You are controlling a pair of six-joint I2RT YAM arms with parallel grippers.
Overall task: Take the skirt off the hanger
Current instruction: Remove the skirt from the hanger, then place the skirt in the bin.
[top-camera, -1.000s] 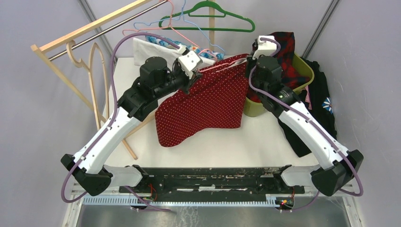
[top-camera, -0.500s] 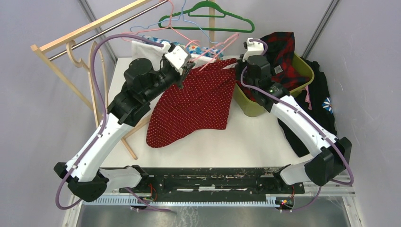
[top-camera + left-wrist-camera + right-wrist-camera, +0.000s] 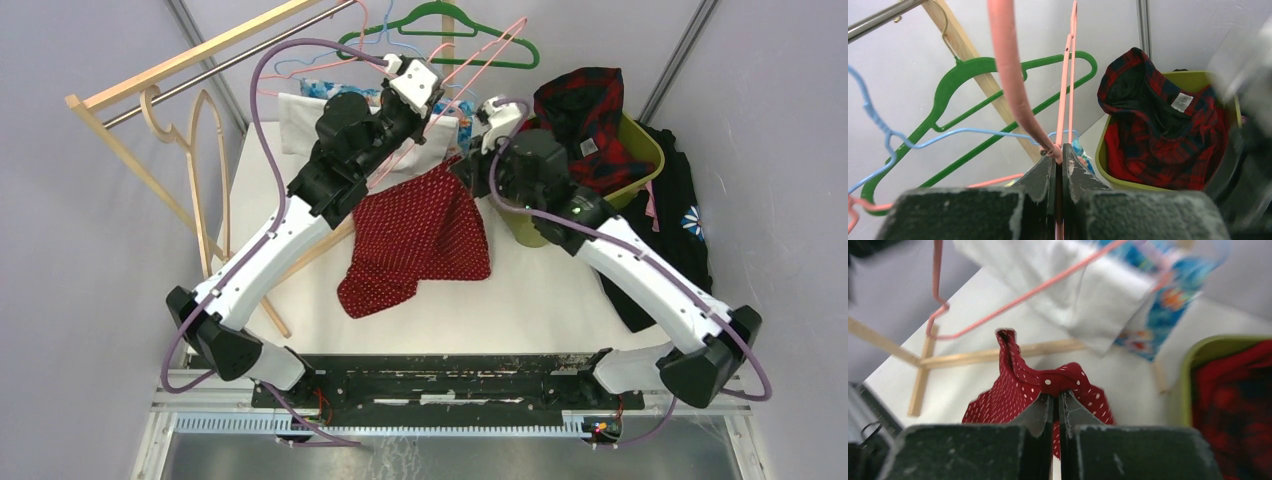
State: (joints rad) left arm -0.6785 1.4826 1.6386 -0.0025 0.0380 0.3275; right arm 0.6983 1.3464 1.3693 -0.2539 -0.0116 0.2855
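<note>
The red skirt (image 3: pixel 420 230) with white dots hangs bunched from its top edge, its lower part resting on the white table (image 3: pixel 540 290). My right gripper (image 3: pixel 466 166) is shut on that top edge, seen close in the right wrist view, where the gripper (image 3: pixel 1056 396) pinches a fold of the skirt (image 3: pixel 1018 385). The pink wire hanger (image 3: pixel 470 62) slants up and back, above the skirt. My left gripper (image 3: pixel 430 110) is shut on it, its jaws (image 3: pixel 1058 150) clamped on the hanger's wire (image 3: pixel 1068 75). In the right wrist view the hanger (image 3: pixel 1048 285) passes just above a raised skirt corner; contact is unclear.
A green bin (image 3: pixel 640 150) holding a red plaid garment (image 3: pixel 590 100) stands at the back right, with dark clothes (image 3: pixel 685 200) beside it. A wooden rack (image 3: pixel 150 90) with a green hanger (image 3: pixel 440 40) stands at the back left. White and blue cloths (image 3: pixel 300 100) lie behind the skirt.
My left gripper has lifted the pink hanger up and back. The skirt's top edge has slid off toward my right gripper, and the skirt now hangs narrower and more bunched.
</note>
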